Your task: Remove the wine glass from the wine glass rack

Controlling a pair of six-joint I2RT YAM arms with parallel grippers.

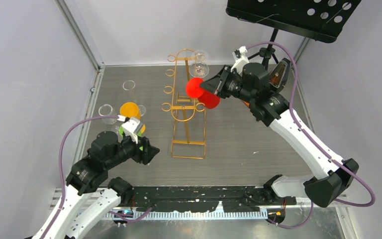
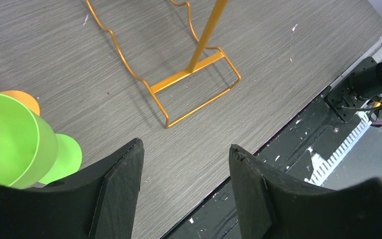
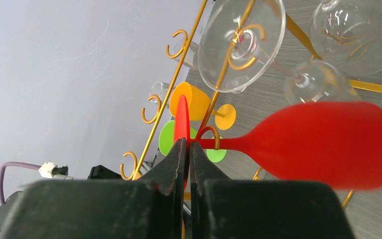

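A red wine glass (image 1: 210, 98) hangs by its stem from a hook on the right side of the gold wine glass rack (image 1: 187, 130). My right gripper (image 1: 205, 85) is shut on the thin edge of the glass's round foot (image 3: 181, 117). In the right wrist view the red bowl (image 3: 323, 144) lies to the right, and the stem passes through a curled hook (image 3: 212, 133) of the wine glass rack (image 3: 177, 74). My left gripper (image 1: 151, 151) hovers well above the table at the front left of the rack's base (image 2: 194, 84), and the left gripper (image 2: 185, 149) is open and empty.
Two clear glasses (image 3: 241, 42) (image 3: 348, 30) hang on the rack above the red one. An orange glass (image 1: 129, 109), a green glass (image 2: 10, 139) and clear glasses (image 1: 128, 85) sit on the table to the left. A black music stand (image 1: 291, 17) is at the back right.
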